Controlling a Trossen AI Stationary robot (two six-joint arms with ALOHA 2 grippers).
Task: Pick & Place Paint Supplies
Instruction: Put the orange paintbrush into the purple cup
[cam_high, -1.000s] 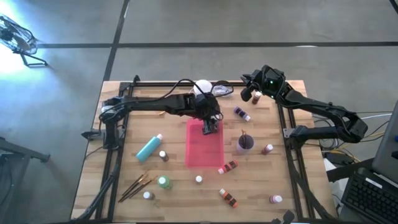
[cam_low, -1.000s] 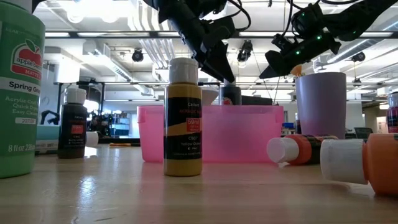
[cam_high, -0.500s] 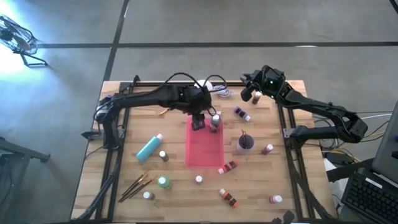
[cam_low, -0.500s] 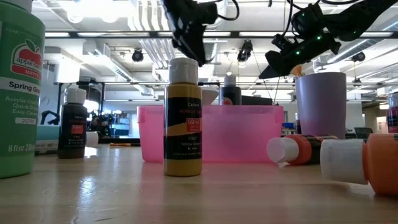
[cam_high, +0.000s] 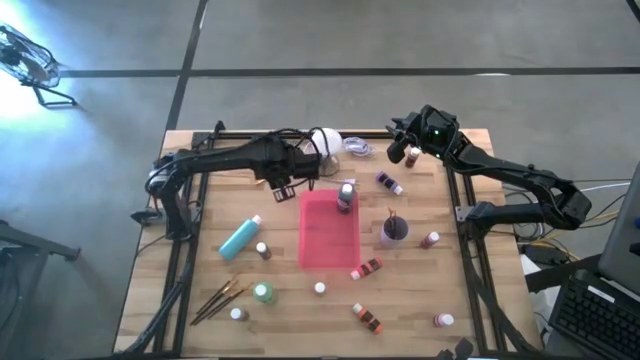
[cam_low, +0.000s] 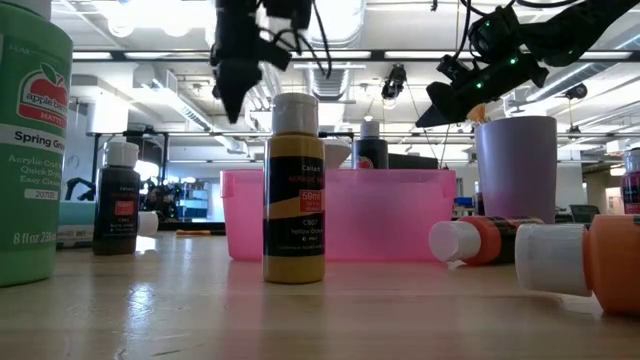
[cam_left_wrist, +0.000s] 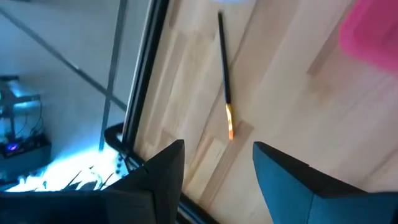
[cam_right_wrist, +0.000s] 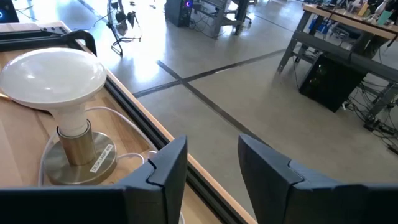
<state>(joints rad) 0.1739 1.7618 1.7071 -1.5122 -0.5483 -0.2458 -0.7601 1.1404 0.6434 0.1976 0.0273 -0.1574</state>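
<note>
A dark paint bottle (cam_high: 345, 194) with a pale cap stands upright in the pink tray (cam_high: 328, 240), at its far end. My left gripper (cam_high: 285, 184) hangs open above the table, left of the tray. Below it a thin brush (cam_left_wrist: 224, 74) lies flat on the wood. My right gripper (cam_high: 400, 150) is open at the far right corner, with nothing between its fingers (cam_right_wrist: 168, 168). A brown bottle (cam_high: 412, 156) shows beside it. More bottles, a teal bottle (cam_high: 240, 238) and brushes (cam_high: 222, 297) are spread over the near half.
A white ball-topped stand (cam_high: 325, 140) with a cord is at the far edge. A purple cup (cam_high: 393, 231) holding a brush stands right of the tray. Small bottles lie near the front (cam_high: 368, 318) and right (cam_high: 430, 240). A large green bottle (cam_low: 30, 150) is near the low camera.
My left gripper has come up off the far end of the pink tray and gone toward the table's left edge, tipping as it went. The dark bottle that was under it now stands alone in the tray.
</note>
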